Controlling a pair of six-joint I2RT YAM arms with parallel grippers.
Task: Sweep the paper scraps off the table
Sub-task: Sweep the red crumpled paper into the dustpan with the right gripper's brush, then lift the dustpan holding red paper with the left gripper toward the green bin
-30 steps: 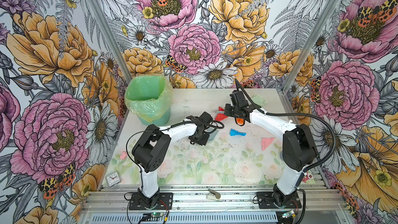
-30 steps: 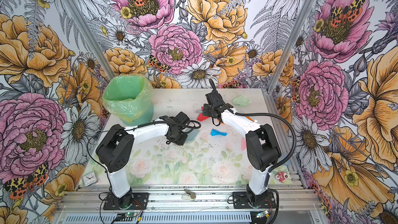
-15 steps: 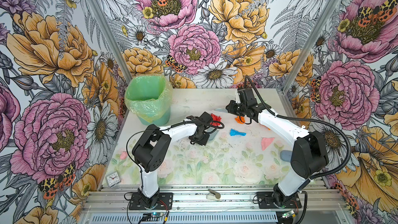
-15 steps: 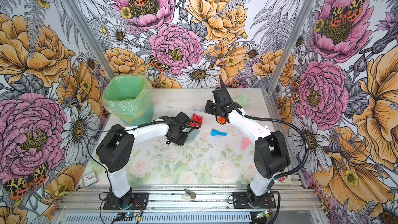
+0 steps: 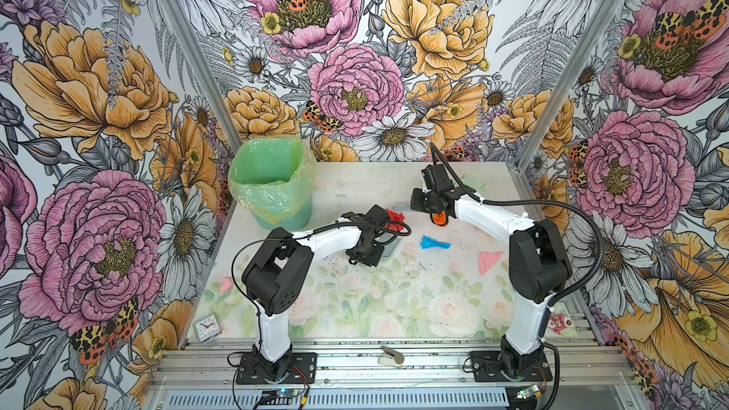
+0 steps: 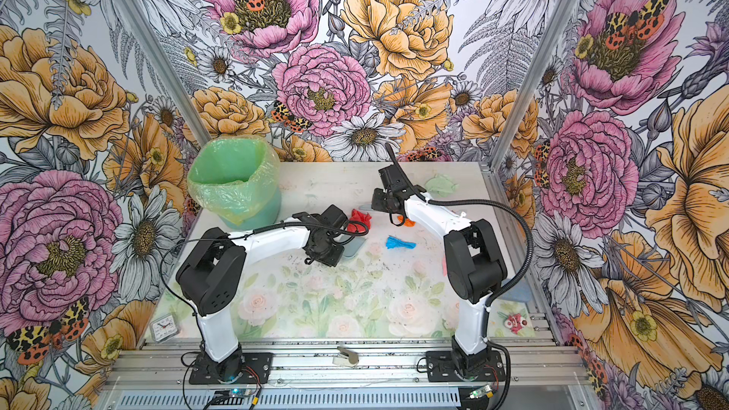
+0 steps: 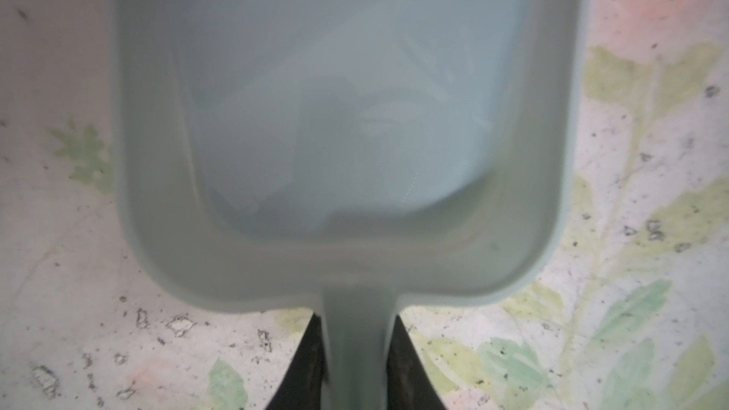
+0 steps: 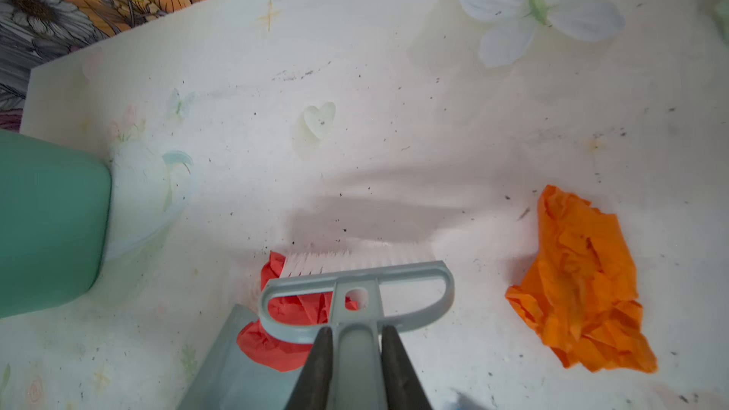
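Boxed by flowered walls: pale rose-printed table [image 5: 355, 309]. Fingers of left gripper [image 7: 357, 368] clenched on handle of grey-blue plastic dustpan [image 7: 355, 262], pan on the surface near centre. Fingers of right gripper [image 8: 355, 364] clamped on handle of grey-blue plastic brush [image 8: 355, 282]. White bristles down, touching red crumpled paper scrap [image 8: 272, 349] at pan's lip.

In a top view, from red one:
- orange crumpled paper scrap [image 5: 440, 218] at three o'clock
- blue crumpled paper scrap [image 5: 434, 243] at four
- pink paper scrap [image 5: 488, 260] at four, farther out
- pale green paper scrap [image 6: 441, 185] at two

Green-lined bin [image 5: 272, 187] at table's ten o'clock corner.
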